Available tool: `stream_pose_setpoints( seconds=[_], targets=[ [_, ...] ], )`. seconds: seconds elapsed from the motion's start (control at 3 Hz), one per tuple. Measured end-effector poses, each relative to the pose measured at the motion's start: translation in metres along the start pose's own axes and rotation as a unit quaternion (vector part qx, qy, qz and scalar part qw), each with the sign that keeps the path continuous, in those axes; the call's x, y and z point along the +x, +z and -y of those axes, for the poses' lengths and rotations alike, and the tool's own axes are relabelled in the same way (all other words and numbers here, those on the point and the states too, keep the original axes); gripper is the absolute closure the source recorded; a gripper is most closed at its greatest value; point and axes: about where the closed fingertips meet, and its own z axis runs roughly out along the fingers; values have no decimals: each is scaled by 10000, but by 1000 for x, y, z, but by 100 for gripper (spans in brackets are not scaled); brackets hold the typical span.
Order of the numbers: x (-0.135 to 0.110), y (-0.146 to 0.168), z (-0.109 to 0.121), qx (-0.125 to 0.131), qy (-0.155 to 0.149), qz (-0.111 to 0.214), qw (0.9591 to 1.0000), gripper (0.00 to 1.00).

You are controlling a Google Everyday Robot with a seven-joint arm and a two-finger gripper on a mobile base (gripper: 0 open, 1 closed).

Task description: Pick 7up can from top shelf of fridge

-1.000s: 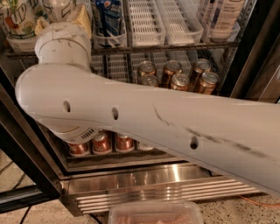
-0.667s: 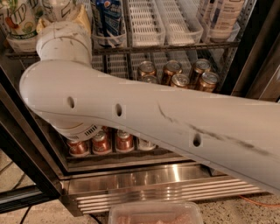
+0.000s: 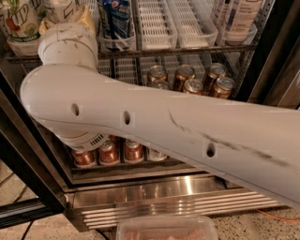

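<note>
The 7up can (image 3: pixel 18 21) stands at the far left of the top shelf (image 3: pixel 187 49), white with green lettering, partly cut off by the picture's edge. My white arm (image 3: pixel 154 126) sweeps across the fridge (image 3: pixel 178 199) opening from the lower right to a round wrist joint (image 3: pixel 68 44) at the upper left. The gripper (image 3: pixel 63 10) sits just above that joint, right of the 7up can, and is largely hidden behind my wrist. A blue Pepsi can (image 3: pixel 115 18) stands to its right.
White slotted lanes (image 3: pixel 157 23) and pale bottles (image 3: pixel 239 16) fill the rest of the top shelf. Short copper-topped cans (image 3: pixel 187 79) sit on the rack below, with more cans (image 3: pixel 110 152) under my arm. A dark door frame (image 3: pixel 23 164) is at the left and a pink tray (image 3: pixel 166 228) at the bottom.
My arm has barely moved. The cans have not moved.
</note>
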Motion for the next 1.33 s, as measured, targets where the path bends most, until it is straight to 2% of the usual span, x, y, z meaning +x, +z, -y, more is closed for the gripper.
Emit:
stream_pose_setpoints(
  seconds=[0.33,1.33],
  targets=[
    [0,0,0,0,0,0,10000,100],
    [-30,-2,7,-241,-124,9,9996,100]
  ],
)
